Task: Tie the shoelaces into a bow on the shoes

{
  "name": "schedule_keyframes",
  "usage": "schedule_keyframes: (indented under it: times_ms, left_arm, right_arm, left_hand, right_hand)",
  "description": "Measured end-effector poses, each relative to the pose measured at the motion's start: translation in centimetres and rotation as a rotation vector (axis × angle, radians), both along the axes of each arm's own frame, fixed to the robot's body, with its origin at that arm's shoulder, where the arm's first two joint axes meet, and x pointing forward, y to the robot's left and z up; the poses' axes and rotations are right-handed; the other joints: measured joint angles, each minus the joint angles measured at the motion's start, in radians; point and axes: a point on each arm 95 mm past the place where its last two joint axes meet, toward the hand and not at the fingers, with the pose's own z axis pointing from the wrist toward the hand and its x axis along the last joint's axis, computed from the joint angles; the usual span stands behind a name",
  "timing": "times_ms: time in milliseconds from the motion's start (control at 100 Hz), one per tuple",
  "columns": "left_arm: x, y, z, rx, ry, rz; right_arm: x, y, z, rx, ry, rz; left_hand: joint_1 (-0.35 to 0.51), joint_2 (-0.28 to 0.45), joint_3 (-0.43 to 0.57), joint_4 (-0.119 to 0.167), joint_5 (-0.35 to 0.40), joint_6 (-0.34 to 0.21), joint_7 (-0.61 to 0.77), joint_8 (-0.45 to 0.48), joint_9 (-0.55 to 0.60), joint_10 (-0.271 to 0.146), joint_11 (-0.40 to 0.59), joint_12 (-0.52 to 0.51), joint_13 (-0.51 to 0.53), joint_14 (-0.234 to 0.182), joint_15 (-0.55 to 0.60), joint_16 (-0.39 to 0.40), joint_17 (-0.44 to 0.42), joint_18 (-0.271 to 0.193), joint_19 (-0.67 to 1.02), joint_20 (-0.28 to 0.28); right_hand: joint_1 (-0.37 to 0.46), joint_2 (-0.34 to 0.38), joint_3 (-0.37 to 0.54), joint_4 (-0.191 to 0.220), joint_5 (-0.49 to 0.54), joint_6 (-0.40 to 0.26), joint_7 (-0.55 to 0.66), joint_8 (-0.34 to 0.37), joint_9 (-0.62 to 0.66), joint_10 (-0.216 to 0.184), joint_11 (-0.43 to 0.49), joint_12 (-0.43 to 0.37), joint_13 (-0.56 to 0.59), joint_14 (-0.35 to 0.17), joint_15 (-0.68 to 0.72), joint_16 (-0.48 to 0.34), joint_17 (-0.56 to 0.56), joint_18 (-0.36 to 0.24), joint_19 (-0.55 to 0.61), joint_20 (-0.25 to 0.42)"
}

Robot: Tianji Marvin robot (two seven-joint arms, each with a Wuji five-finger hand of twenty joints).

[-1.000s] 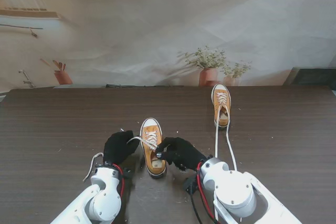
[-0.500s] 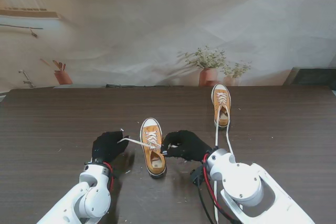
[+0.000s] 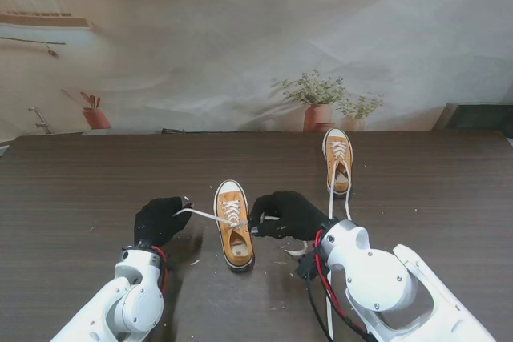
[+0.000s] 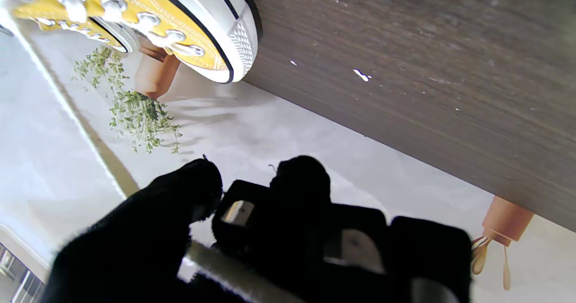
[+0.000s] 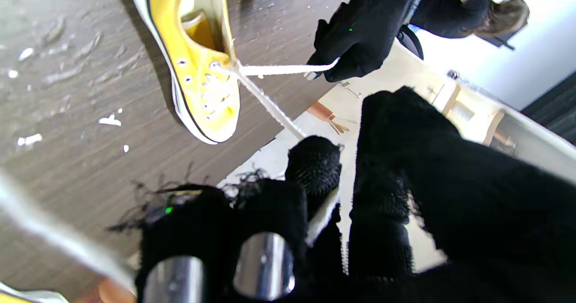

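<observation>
Seemingly each hand's fingers point(image 5: 315, 163) pinch a lace point(image 3: 200, 215) of the near shoe point(image 3: 233, 234).

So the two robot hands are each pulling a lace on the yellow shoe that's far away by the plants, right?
Not quite. Each robot hand, left and right, does hold a lace end, but on the nearer yellow shoe between them. The far shoe by the plants lies untouched, as the stand view shows.

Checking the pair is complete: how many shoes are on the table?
2. The near shoe sits between the left hand and right hand, each pulling one of its lace ends. The far shoe lies farther from me to the right, laces trailing loose.
</observation>
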Motion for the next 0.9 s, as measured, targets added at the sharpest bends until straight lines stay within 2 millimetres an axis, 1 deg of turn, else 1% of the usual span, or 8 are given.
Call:
schedule_keyframes:
  times_ms: [150,230,240,330,530,750,810,900]
  left_arm:
    - [-0.6,-0.2,0.3,0.002,0.042,-0.029]
    - [-1.0,-0.3,0.3,0.022,0.038,-0.035]
    - [-1.1,-0.3,0.3,0.025,0.038,-0.035]
    - [-1.5,0.0,0.6,0.041,0.057,-0.032]
    - [-2.0,0.3,0.7,0.028,0.05,-0.016]
    - [-2.6,0.3,0.9,0.025,0.065,0.004]
    - [-2.7,0.2,1.0,0.023,0.067,0.001]
    - [-2.9,0.1,1.1,0.017,0.069,-0.002]
  right_arm:
    - [0.2,0.0,-0.1,-0.148,-0.179,0.086]
    - [0.8,-0.3,-1.1,-0.22,-0.252,0.118]
    - [0.9,-0.3,-1.2,-0.231,-0.259,0.118]
    - [1.8,-0.8,-2.4,-0.364,-0.36,0.121]
    - [2.9,-1.7,-3.8,-0.558,-0.586,0.124]
    - [3.4,-2.2,-4.2,-0.738,-0.703,0.159]
    - [3.5,-2.3,-4.3,-0.771,-0.742,0.162]
    - [3.6,-2.3,-4.7,-0.846,-0.76,0.145]
  left_hand:
    - [0.002,0.027,-0.082,-0.001,-0.013,0.0,-0.002,0.011,0.0,-0.001,0.0,0.0,0.0,-0.001,0.0,-0.001,0.0,0.0,0.0,-0.022]
    - [0.034,0.054,-0.153,-0.035,-0.045,0.0,-0.023,0.012,-0.003,-0.002,0.001,0.003,0.0,-0.005,0.0,-0.013,0.0,0.0,0.001,-0.046]
    - [0.033,0.061,-0.165,-0.053,-0.048,0.0,-0.027,0.012,-0.003,-0.002,0.001,0.004,0.0,-0.005,0.0,-0.013,0.0,-0.001,0.001,-0.051]
    - [0.053,0.077,-0.218,-0.082,-0.067,-0.001,-0.037,0.012,-0.014,-0.008,0.001,0.011,-0.002,-0.016,0.0,-0.014,0.0,-0.025,0.001,-0.07]
    - [0.072,0.088,-0.246,-0.097,-0.085,-0.001,-0.066,0.012,-0.017,-0.009,0.001,0.011,-0.002,-0.018,0.0,-0.014,0.0,-0.025,0.001,-0.075]
    - [0.152,0.15,-0.397,-0.217,-0.148,-0.01,-0.186,0.012,-0.022,-0.016,0.0,0.012,-0.003,-0.025,0.0,-0.014,0.0,-0.025,0.001,-0.076]
    - [0.17,0.161,-0.429,-0.249,-0.148,-0.013,-0.209,0.012,-0.022,-0.023,0.0,0.012,-0.003,-0.035,0.0,-0.014,0.0,-0.049,0.001,-0.082]
    - [0.201,0.173,-0.457,-0.292,-0.163,-0.015,-0.261,0.012,-0.021,-0.028,0.001,0.012,-0.003,-0.039,-0.001,-0.014,0.0,-0.049,0.001,-0.074]
  right_hand:
    - [0.0,-0.017,0.0,-0.004,0.023,-0.017,-0.003,-0.012,0.0,-0.01,0.001,0.012,0.0,-0.005,0.0,-0.01,0.0,-0.003,0.0,-0.013]
    - [0.0,-0.024,0.001,-0.004,0.024,-0.017,-0.003,-0.013,0.0,-0.018,0.015,0.024,0.0,-0.013,0.0,-0.011,0.0,-0.012,0.0,-0.016]
    - [0.0,-0.024,0.001,-0.004,0.025,-0.017,-0.003,-0.013,0.0,-0.018,0.016,0.025,0.0,-0.013,0.0,-0.011,0.0,-0.012,0.0,-0.016]
    - [0.0,-0.038,0.024,-0.005,0.036,-0.002,-0.003,-0.013,0.0,-0.024,0.031,0.048,0.0,-0.019,0.0,-0.011,0.0,-0.014,0.0,-0.02]
    - [-0.002,-0.103,0.1,-0.005,0.063,0.005,-0.001,-0.039,0.021,-0.041,0.065,0.085,0.001,-0.031,0.0,-0.011,0.002,-0.035,0.0,-0.01]
    - [-0.016,-0.124,0.088,0.013,0.084,-0.048,0.0,-0.14,0.064,-0.081,0.069,0.151,0.014,-0.052,0.001,0.0,0.01,-0.047,0.0,0.004]
    - [-0.016,-0.122,0.07,0.013,0.083,-0.074,-0.002,-0.171,0.074,-0.092,0.069,0.158,0.014,-0.058,0.001,0.0,0.01,-0.061,0.0,-0.005]
    - [-0.016,-0.067,0.039,0.013,0.033,-0.116,-0.038,-0.205,0.074,-0.101,0.069,0.17,0.014,-0.063,0.001,0.0,0.01,-0.066,0.0,-0.031]
